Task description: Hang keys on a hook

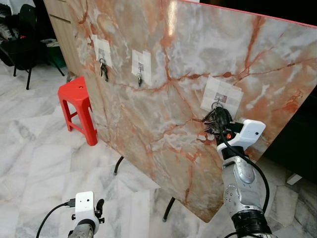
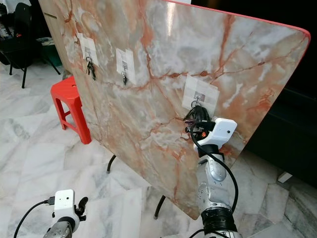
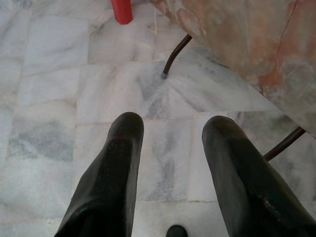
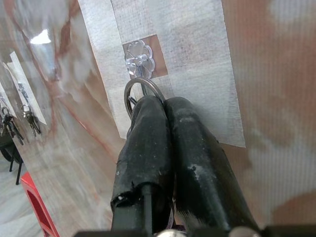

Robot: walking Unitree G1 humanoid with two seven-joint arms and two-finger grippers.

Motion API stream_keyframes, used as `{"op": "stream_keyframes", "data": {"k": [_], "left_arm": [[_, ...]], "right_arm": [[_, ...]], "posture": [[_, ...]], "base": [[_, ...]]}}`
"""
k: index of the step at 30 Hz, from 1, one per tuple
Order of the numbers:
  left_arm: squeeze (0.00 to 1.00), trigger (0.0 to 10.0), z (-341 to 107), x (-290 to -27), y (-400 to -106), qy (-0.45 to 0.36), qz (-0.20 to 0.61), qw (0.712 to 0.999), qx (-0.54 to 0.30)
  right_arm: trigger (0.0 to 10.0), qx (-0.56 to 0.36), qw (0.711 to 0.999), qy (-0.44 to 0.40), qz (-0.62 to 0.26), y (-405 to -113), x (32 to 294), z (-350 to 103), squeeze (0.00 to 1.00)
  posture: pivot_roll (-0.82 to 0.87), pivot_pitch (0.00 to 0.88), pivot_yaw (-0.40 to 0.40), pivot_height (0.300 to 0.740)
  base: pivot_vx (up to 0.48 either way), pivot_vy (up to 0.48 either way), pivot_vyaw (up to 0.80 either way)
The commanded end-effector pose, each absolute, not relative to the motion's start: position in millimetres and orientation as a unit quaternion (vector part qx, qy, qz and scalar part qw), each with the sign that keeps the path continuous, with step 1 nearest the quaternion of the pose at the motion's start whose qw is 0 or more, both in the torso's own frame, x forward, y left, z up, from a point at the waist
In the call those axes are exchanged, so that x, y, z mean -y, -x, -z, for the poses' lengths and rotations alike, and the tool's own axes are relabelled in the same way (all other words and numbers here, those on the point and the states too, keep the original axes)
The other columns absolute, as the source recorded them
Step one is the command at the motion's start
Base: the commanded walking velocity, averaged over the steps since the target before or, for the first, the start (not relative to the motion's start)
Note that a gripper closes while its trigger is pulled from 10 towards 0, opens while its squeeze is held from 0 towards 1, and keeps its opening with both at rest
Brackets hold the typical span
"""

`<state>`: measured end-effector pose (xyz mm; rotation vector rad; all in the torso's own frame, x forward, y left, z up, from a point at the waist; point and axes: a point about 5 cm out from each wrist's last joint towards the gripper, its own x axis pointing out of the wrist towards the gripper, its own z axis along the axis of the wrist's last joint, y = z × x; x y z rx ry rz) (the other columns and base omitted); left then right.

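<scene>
My right gripper point(image 1: 214, 119) is raised against the tilted marble board point(image 1: 163, 114), just under the rightmost taped patch point(image 1: 221, 95). Its fingers point(image 4: 148, 128) are pressed together, shut on a key ring point(image 4: 132, 88) with dark keys point(image 1: 210, 127) bunched below. The top of the ring sits right at the clear flower-shaped hook point(image 4: 139, 58); I cannot tell whether it is over the hook's prong. My left gripper point(image 3: 170, 128) hangs low and open above the marble floor.
Two other taped hooks carry keys, one bunch point(image 1: 103, 68) at the left and one point(image 1: 139, 78) in the middle. A red plastic stool point(image 1: 78, 106) stands left of the board. Black board legs point(image 1: 169, 208) reach the floor. A black chair point(image 1: 22, 29) is far left.
</scene>
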<state>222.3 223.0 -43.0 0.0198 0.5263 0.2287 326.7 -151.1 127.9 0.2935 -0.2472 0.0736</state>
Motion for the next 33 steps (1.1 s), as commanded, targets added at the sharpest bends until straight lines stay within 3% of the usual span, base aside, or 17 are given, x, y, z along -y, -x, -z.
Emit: {"op": "stream_keyframes", "data": {"k": [1,33], "left_arm": [[0.00,10.0,44.8,-224.0,-220.3,-0.016,-0.110,0.957,-0.269],[0.00,10.0,45.0,-224.0,-219.9,-0.018,-0.108,0.957,-0.269]], "right_arm": [[10.0,0.124,0.982,-0.139,-0.038,-329.9,151.4,-132.8,0.00],[10.0,0.103,0.983,-0.145,-0.040,-331.5,147.9,-127.7,0.00]], "posture": [[0.03,0.000,-0.059,0.740],[0.04,0.000,-0.058,0.740]], "base": [[0.000,0.000,0.00],[0.000,0.000,0.00]]}}
